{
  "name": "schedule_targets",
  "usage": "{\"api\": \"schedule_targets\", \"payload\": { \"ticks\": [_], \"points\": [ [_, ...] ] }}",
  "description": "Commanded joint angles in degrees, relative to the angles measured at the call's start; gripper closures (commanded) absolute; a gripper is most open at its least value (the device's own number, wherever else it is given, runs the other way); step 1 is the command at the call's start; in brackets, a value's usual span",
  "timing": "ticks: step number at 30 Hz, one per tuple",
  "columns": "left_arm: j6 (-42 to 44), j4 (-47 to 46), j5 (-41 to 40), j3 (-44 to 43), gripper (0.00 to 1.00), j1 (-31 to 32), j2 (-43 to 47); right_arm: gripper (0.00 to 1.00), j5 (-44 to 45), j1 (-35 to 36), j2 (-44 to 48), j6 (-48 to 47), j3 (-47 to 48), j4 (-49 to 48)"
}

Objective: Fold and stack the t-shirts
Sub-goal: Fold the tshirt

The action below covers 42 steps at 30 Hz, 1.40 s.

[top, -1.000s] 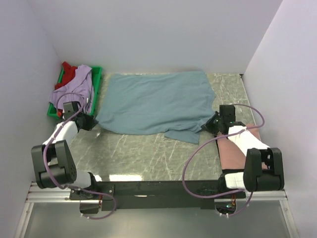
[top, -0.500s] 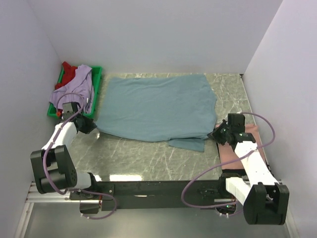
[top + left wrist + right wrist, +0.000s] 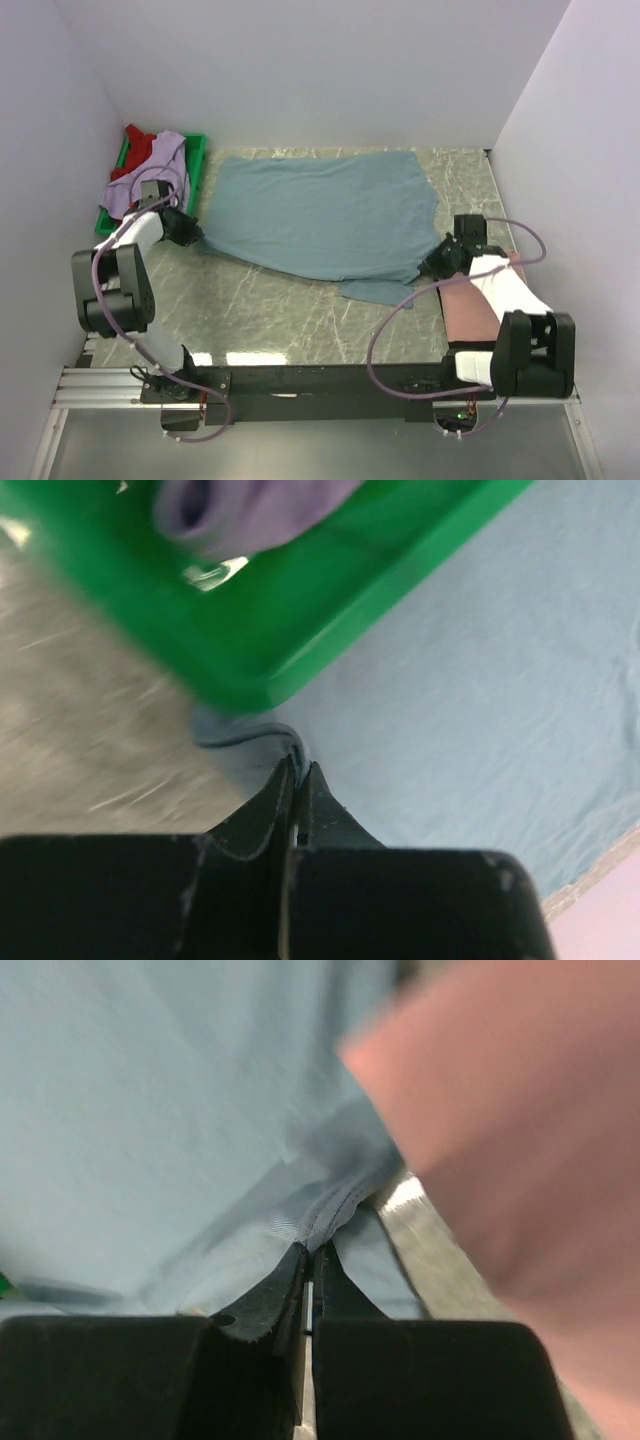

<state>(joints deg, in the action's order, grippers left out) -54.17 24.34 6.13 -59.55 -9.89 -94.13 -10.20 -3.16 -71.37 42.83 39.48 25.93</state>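
A dusty grey-blue t-shirt (image 3: 325, 215) lies spread across the marble table, and it fills much of both wrist views (image 3: 480, 680) (image 3: 150, 1110). My left gripper (image 3: 188, 233) is shut on its near left edge (image 3: 297, 765), right beside the green tray. On the opposite side my right gripper (image 3: 436, 260) is shut on the shirt's near right hem (image 3: 312, 1250). A salmon pink t-shirt (image 3: 475, 305) lies folded under the right arm (image 3: 500, 1110). Lavender (image 3: 152, 180) and red (image 3: 140, 146) t-shirts sit bundled in the tray.
The green plastic tray (image 3: 196, 160) stands at the far left against the wall, with its rim (image 3: 300, 610) just ahead of my left fingers. White walls close in the table on three sides. Bare marble (image 3: 280, 320) lies between the shirt and the arm bases.
The left gripper has carried its edge of the blue shirt toward the tray. The right gripper swung right and came partly back, dragging the shirt's right hem toward the near right.
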Motion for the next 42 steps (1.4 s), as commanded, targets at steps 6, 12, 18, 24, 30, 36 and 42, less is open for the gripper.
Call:
{"api": "schedule_targets", "payload": {
  "ticks": [6, 12, 18, 24, 30, 36, 42],
  "points": [
    [-3.83, 0.09, -2.53, -11.28, 0.99, 2.42, -8.78, 1.00, 1.14, -0.36, -10.44, 1.20, 12.98, -5.80],
    [-4.63, 0.97, -2.79, -15.77, 0.99, 2.68, -11.78, 1.00, 0.88, -0.53, -16.25, 1.73, 16.94, -6.68],
    [-4.98, 1.15, -3.05, -17.18, 0.99, 2.68, -12.66, 1.00, -0.26, -1.41, -19.06, 2.17, 18.96, -7.74],
    [-4.98, 1.41, -3.40, -17.44, 0.99, 2.68, -12.66, 1.00, -1.05, -2.29, -19.94, 2.52, 20.37, -8.27],
    [-4.98, 0.89, -3.23, -17.71, 0.99, 2.60, -13.19, 1.00, -2.19, -3.43, -20.91, 2.79, 20.72, -9.06],
    [-4.98, -1.13, -1.65, -16.39, 0.99, 2.51, -12.05, 1.00, -2.81, -4.49, -19.86, 2.44, 18.88, -10.11],
    [-4.98, -2.19, -0.33, -16.30, 0.99, 2.42, -11.34, 1.00, -4.57, -5.72, -19.85, 2.08, 17.56, -11.08]
  ]
}}
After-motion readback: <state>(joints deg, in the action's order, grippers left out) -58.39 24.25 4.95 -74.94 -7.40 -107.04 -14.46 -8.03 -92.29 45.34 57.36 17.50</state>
